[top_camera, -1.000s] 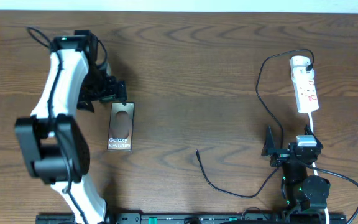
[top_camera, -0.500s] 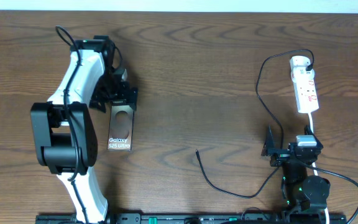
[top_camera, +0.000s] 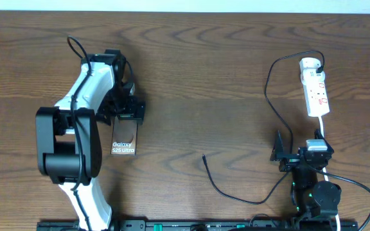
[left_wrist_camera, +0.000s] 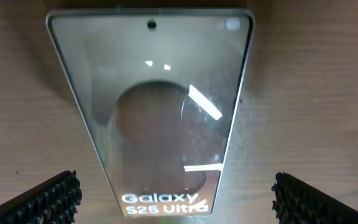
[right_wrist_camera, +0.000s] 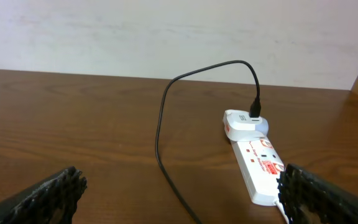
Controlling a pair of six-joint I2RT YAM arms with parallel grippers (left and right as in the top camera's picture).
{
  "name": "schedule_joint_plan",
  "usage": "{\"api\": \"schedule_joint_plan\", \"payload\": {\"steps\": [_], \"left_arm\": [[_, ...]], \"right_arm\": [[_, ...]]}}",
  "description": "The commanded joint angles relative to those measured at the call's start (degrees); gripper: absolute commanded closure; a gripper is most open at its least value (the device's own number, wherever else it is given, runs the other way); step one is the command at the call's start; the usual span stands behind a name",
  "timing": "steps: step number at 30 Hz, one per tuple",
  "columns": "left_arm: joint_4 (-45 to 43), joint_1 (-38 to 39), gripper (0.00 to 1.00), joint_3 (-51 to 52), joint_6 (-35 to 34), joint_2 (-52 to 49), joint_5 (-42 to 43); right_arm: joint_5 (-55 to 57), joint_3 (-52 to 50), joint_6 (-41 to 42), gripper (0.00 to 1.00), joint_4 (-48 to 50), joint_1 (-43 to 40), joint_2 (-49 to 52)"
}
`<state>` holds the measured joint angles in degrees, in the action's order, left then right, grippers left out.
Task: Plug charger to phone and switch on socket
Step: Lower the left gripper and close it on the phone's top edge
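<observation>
Shiny grey-brown, the flat rectangular phone (top_camera: 124,140) lies on the wooden desk (top_camera: 198,77) between the open left jaws, so securing it appears the current step; next, the open, empty right jaws must fetch the free tip (top_camera: 203,156) of the thin black charger cable (right_wrist_camera: 158,134) mid-desk.

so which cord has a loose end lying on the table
The thin black charger cable: its tip lies free on the table. The thicker white cord shows no loose end.
</observation>
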<state>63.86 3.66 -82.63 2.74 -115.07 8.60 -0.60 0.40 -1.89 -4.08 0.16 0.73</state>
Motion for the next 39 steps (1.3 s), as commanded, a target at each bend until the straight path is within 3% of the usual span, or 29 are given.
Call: {"api": "schedule_joint_plan", "payload": {"steps": [1,14,39], "left_arm": [[-1.27,0.07,0.02,2.01,-0.98,3.56,-0.96],[-11.17,0.07,0.02,10.51,-2.82,6.25,-0.92],[-21.79,0.07,0.02,16.11,-2.82,9.77,-3.32]], "right_arm": [[0.24,-0.07,0.57,0.01,-0.28,0.31,-0.02],[0.24,-0.07,0.57,0.01,-0.26,0.31,0.02],[0.24,-0.07,0.57,0.01,-0.28,0.31,0.02]]}}
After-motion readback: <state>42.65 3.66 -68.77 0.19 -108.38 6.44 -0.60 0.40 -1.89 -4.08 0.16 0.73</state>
